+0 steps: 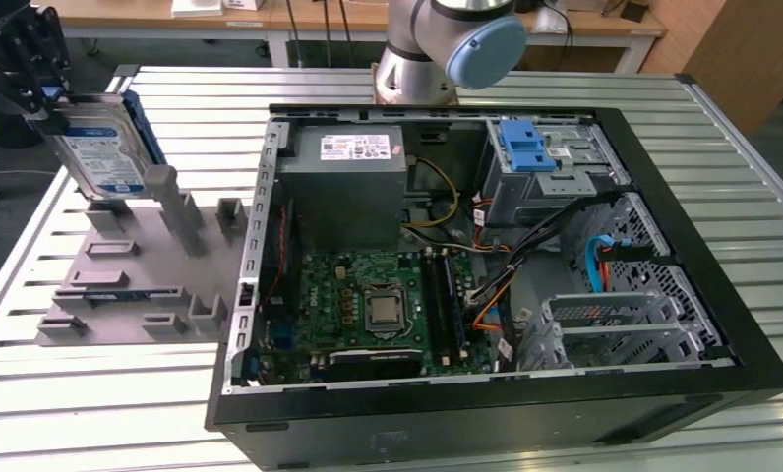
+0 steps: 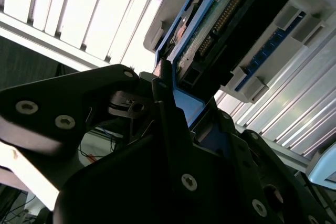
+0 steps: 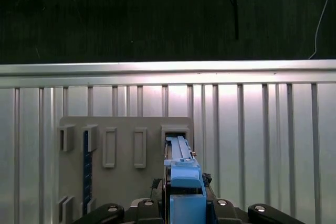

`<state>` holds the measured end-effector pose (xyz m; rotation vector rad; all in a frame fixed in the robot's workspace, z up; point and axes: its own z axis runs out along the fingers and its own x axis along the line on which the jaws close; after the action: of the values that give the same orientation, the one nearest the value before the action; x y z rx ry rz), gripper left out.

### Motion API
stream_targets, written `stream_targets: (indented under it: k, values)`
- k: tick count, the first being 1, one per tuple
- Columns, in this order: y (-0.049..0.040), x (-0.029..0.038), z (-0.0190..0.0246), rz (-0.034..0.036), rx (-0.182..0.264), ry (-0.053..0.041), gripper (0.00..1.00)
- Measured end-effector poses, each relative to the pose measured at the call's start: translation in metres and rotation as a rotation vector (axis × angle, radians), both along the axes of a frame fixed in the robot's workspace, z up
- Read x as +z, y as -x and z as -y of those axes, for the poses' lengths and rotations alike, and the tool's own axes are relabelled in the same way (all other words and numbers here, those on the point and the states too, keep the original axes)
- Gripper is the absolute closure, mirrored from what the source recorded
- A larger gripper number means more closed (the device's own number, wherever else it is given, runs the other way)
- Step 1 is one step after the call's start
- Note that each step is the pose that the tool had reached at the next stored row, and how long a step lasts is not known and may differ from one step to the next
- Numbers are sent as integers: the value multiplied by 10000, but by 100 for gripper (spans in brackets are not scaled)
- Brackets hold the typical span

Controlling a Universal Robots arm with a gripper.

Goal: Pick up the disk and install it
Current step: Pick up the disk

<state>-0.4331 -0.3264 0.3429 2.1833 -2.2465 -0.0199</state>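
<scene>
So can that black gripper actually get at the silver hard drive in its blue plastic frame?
Yes, apparently: the black gripper is shut on the silver, blue-framed disk at its top edge, holding it roughly upright above the grey slotted holder.
</scene>
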Motion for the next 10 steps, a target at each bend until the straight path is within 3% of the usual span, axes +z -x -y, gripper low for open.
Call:
stream_targets:
  k: [10]
  values:
    - [0, 68, 0, 0, 0, -9, 64]
